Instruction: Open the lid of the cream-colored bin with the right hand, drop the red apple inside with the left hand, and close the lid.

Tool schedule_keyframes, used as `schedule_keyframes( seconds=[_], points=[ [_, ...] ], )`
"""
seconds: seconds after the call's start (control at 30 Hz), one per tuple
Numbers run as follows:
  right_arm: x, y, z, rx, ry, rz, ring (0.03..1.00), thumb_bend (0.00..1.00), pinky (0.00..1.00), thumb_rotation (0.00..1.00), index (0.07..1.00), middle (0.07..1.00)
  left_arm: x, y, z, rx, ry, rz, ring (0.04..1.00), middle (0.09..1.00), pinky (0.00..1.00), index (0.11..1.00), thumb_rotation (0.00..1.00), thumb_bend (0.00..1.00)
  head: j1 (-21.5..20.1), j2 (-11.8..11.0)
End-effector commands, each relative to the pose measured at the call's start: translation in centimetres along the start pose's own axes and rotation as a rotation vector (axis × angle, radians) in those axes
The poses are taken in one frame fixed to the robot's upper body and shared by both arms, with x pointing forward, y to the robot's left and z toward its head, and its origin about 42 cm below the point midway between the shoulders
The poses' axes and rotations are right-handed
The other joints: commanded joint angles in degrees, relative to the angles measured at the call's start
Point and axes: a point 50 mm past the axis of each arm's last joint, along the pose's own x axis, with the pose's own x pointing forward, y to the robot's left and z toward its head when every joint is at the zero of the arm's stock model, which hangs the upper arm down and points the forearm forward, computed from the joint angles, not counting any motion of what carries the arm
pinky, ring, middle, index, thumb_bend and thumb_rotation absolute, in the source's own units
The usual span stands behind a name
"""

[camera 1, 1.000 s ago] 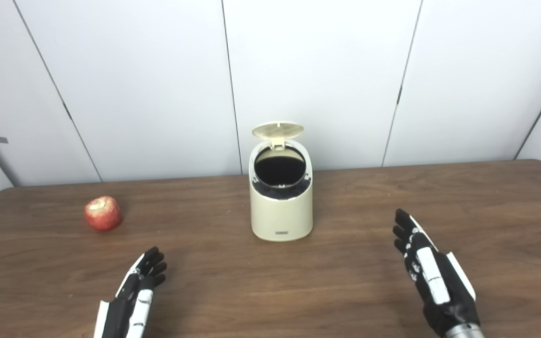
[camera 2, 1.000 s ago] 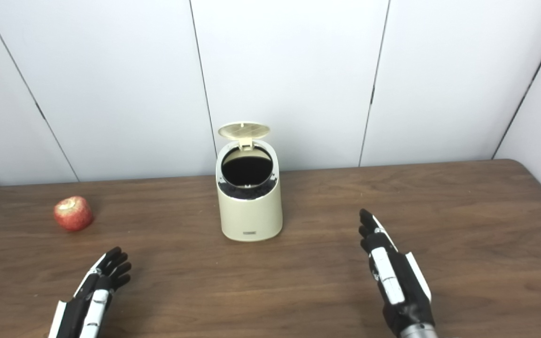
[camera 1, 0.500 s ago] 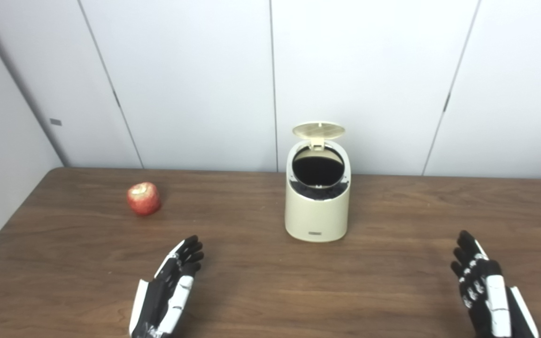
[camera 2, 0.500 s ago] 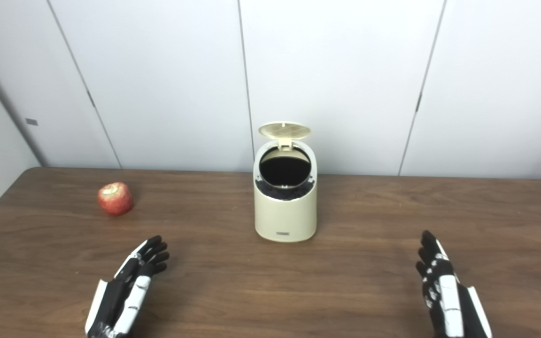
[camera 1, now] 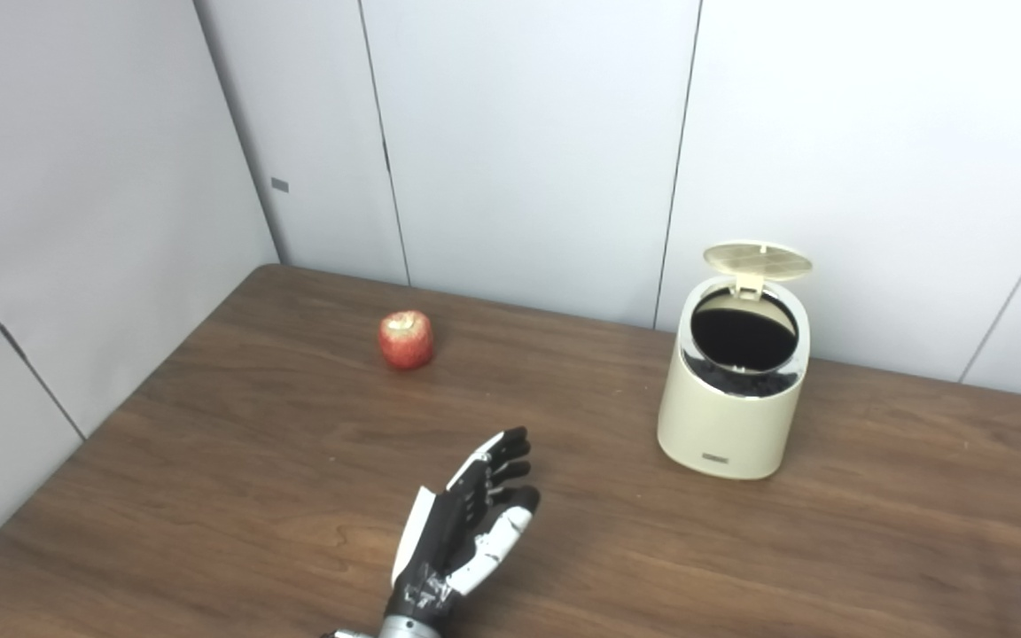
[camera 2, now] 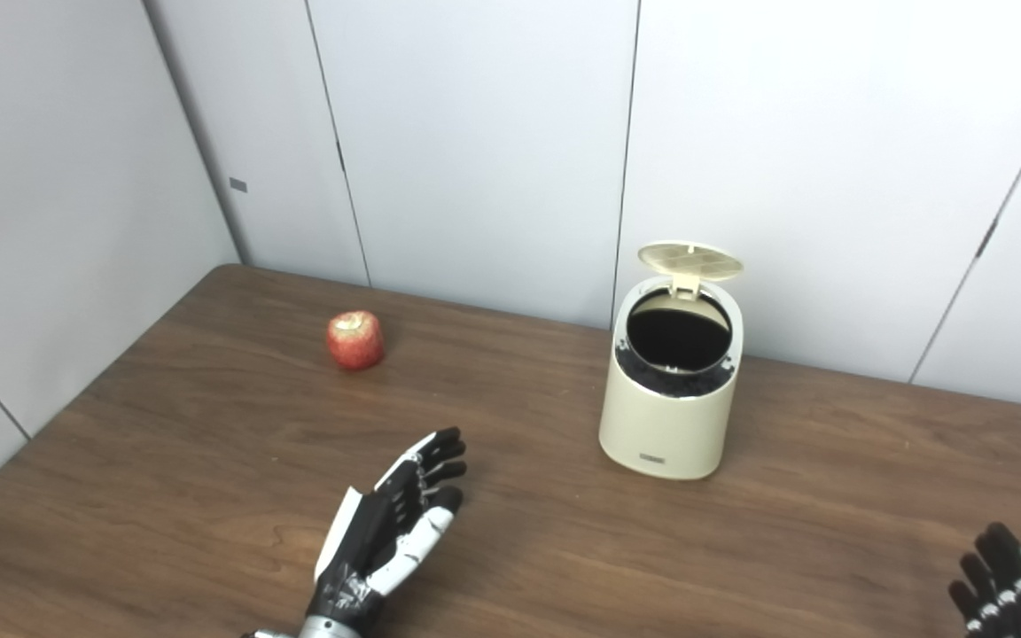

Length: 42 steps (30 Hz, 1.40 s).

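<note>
The cream-colored bin [camera 1: 732, 408] stands on the brown table with its lid [camera 1: 758, 261] tipped up and back, showing a dark inside. The red apple [camera 1: 406, 338] sits on the table to the far left of the bin. My left hand [camera 1: 466, 532] is open and empty, fingers spread, above the table in front of the apple and apart from it. My right hand [camera 2: 1002, 594] is open and empty at the bottom right corner, partly cut off, well away from the bin.
The table [camera 1: 253, 443] has its left edge running along a white wall [camera 1: 76, 177]. White wall panels stand close behind the bin.
The camera has swung left, so the whole picture shifted right. My right hand has drawn back toward the bottom right edge. My left hand has reached forward. Bin and apple have not moved.
</note>
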Motion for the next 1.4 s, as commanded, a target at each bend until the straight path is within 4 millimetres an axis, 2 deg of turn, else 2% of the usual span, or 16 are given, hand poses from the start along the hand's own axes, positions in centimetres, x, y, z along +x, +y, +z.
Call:
schedule_keyframes(
  seconds=[0.0,0.07,0.1,0.17,0.3,0.43,0.53,0.67,0.7,0.73,0.83,1.07,1.27,1.37],
  points=[
    [0.6,0.0,1.5,0.001,-0.069,0.059,0.975,0.57,0.96,0.89,0.954,0.977,-1.5,0.5,1.3,0.009,0.005,0.088,0.843,0.876,0.75,0.911,0.51,0.58,0.2,0.0],
    [0.4,0.0,1.5,0.016,-0.058,0.047,0.967,0.59,0.95,0.86,0.939,0.966,-1.3,1.8,2.2,0.067,0.013,0.123,0.845,0.872,0.78,0.908,0.47,0.60,0.2,0.0],
    [0.3,0.0,1.5,0.019,-0.051,0.035,0.932,0.60,0.91,0.80,0.913,0.934,-1.1,2.5,2.6,0.089,0.016,0.139,0.836,0.867,0.78,0.906,0.43,0.61,-0.1,0.0],
    [0.2,0.1,1.5,0.025,-0.044,0.017,0.912,0.61,0.90,0.76,0.903,0.915,-0.7,4.1,3.2,0.136,0.012,0.162,0.815,0.869,0.74,0.913,0.37,0.63,-0.2,-0.2],
    [0.1,0.2,1.6,0.026,-0.040,0.010,0.900,0.64,0.88,0.74,0.889,0.902,0.7,6.9,4.5,0.256,0.021,0.210,0.763,0.857,0.67,0.907,0.33,0.73,-0.5,-0.2],
    [0.2,0.1,1.8,0.035,-0.039,0.018,0.900,0.67,0.88,0.72,0.886,0.898,2.3,9.2,5.8,0.330,0.022,0.261,0.723,0.799,0.63,0.894,0.26,0.77,-1.1,-0.1],
    [0.2,0.0,1.9,0.044,-0.032,0.020,0.900,0.68,0.87,0.70,0.876,0.894,3.7,10.9,6.8,0.402,0.037,0.282,0.793,0.847,0.69,0.898,0.26,0.82,-1.3,-0.2],
    [0.3,-0.3,2.0,0.045,-0.026,0.026,0.900,0.70,0.86,0.71,0.876,0.894,6.1,12.9,8.2,0.559,0.068,0.283,0.788,0.869,0.70,0.913,0.27,0.86,-1.7,-0.1],
    [0.3,-0.3,2.1,0.042,-0.030,0.042,0.898,0.70,0.86,0.70,0.871,0.891,6.8,13.3,8.4,0.592,0.074,0.280,0.779,0.866,0.67,0.910,0.28,0.86,-1.7,-0.1],
    [0.4,-0.3,2.1,0.038,-0.032,0.057,0.923,0.68,0.88,0.74,0.881,0.907,7.5,13.6,8.6,0.616,0.077,0.278,0.775,0.870,0.63,0.909,0.29,0.86,-1.7,-0.1],
    [0.7,-0.4,2.1,0.037,-0.033,0.079,0.948,0.67,0.91,0.80,0.885,0.920,9.5,14.5,8.9,0.693,0.079,0.262,0.759,0.881,0.61,0.916,0.30,0.86,-1.7,0.0],
    [1.1,-0.2,2.2,0.013,-0.051,0.094,0.961,0.67,0.94,0.83,0.908,0.936,13.6,15.3,8.4,0.735,0.089,0.208,0.794,0.878,0.66,0.910,0.25,0.86,-2.2,0.2],
    [1.1,0.3,2.5,0.001,-0.059,0.097,0.956,0.64,0.92,0.85,0.925,0.946,17.7,16.2,7.5,0.752,0.169,0.170,0.879,0.914,0.77,0.933,0.29,0.90,-2.8,0.0],
    [0.9,0.3,2.6,0.002,-0.056,0.091,0.964,0.63,0.91,0.85,0.935,0.958,19.4,16.6,6.9,0.762,0.220,0.144,0.889,0.925,0.77,0.941,0.30,0.92,-3.3,-0.1]
  ],
)
